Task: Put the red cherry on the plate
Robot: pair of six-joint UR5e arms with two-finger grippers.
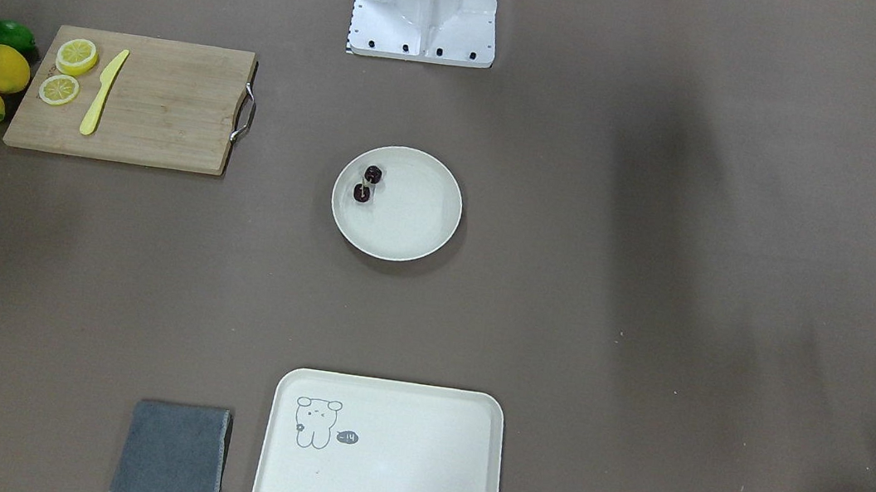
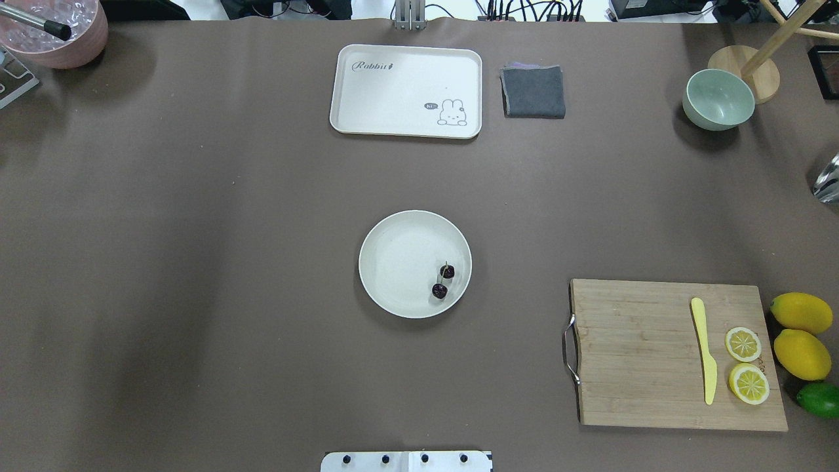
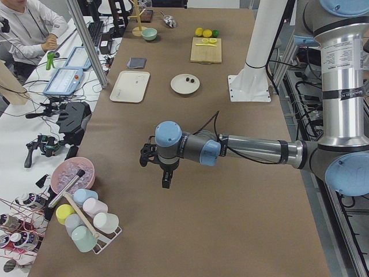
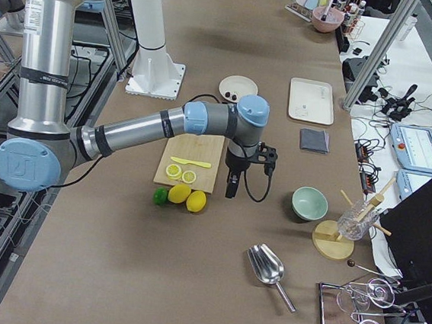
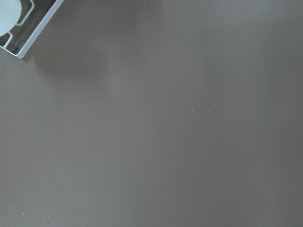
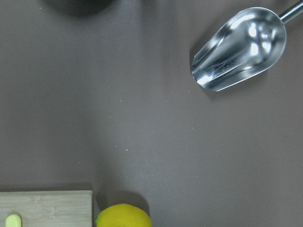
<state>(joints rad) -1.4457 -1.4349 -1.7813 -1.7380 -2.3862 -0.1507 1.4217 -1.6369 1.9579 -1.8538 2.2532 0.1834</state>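
The red cherry [image 2: 443,280], a pair of dark glossy fruits with pale stems, lies inside the plate [image 2: 393,262] near its rim. The front view shows the same red cherry [image 1: 367,184] on the plate [image 1: 414,235] at the table's middle. My left gripper [image 3: 166,179] shows only in the left side view, hovering over bare table far from the plate [image 3: 185,84]; it is open. Only the right side view shows my right gripper [image 4: 231,188], which hangs beside the cutting board; it is open too. Nothing touches the cherry.
A wooden cutting board [image 2: 655,354] carries a yellow knife [image 2: 704,351] and lemon slices [image 2: 744,344]; lemons [image 2: 801,313] and a lime [image 2: 819,398] lie beside it. A cream tray [image 2: 406,92], grey cloth [image 2: 533,92], green bowl [image 2: 718,99] and metal scoop [image 6: 241,47] stand farther out.
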